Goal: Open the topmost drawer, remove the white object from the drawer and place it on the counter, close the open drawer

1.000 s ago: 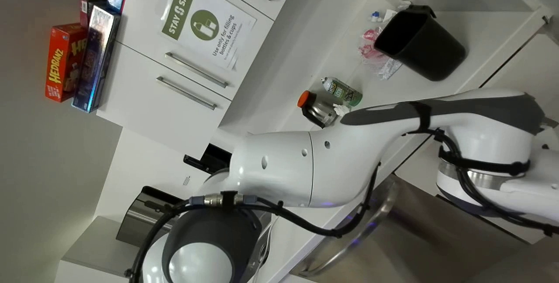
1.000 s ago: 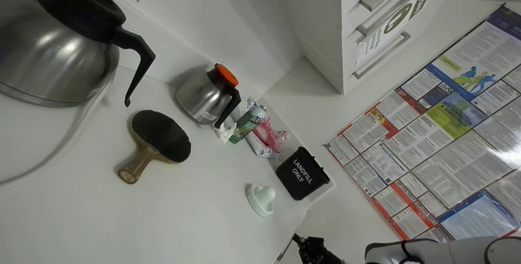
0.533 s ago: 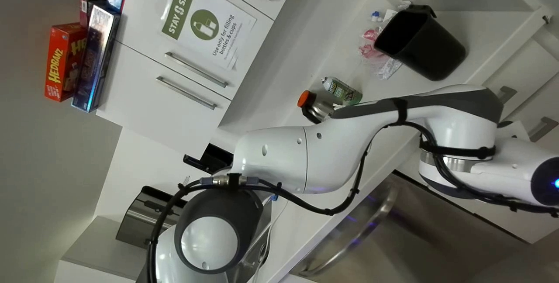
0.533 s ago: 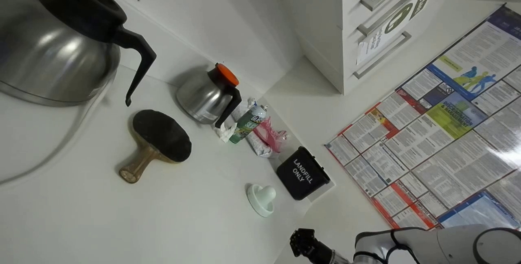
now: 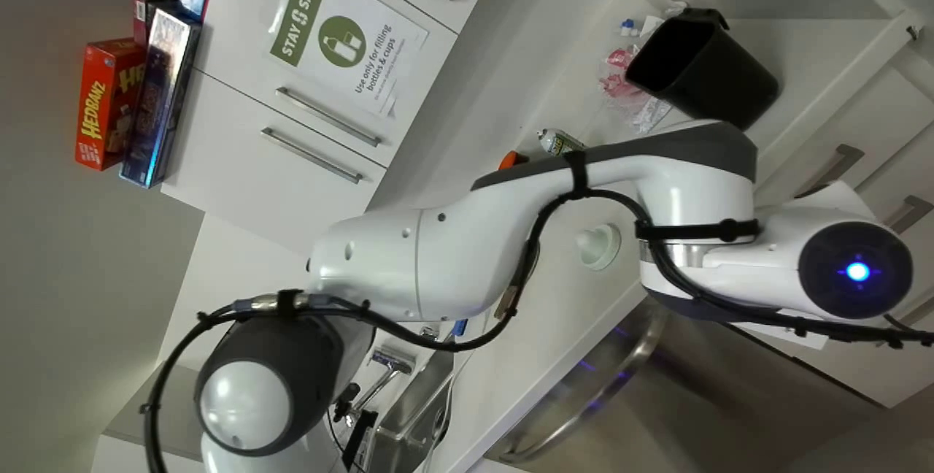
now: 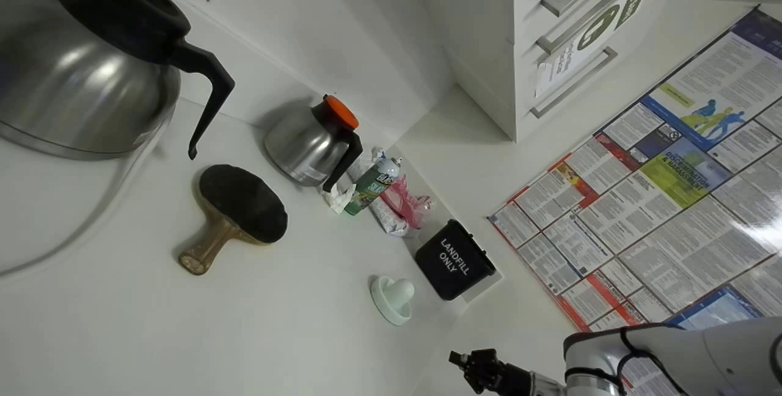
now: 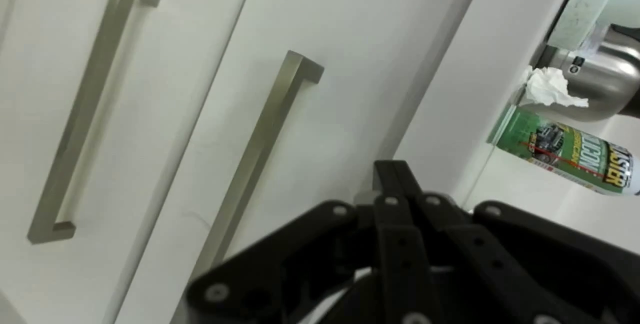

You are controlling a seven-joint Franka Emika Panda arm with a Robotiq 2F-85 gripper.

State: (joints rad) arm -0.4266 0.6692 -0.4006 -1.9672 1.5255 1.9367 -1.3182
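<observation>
Your arm (image 5: 452,261) has shifted, uncovering the white object (image 5: 598,247) in an exterior view

Your gripper (image 7: 392,171) is pinched together at its tips in the wrist view, near the bar handle (image 7: 260,149) of the topmost drawer (image 7: 347,119); whether it touches that bar, you can't tell. That drawer looks closed, its white front lined up below the edge of the counter (image 6: 293,322). On top, the white object rests near the black bin (image 6: 455,260) lettered LANDFILL ONLY, apart from it. Farther along you have the green spray can (image 6: 372,187), the orange-lidded pot (image 6: 302,145) and a black paddle (image 6: 241,200).
</observation>
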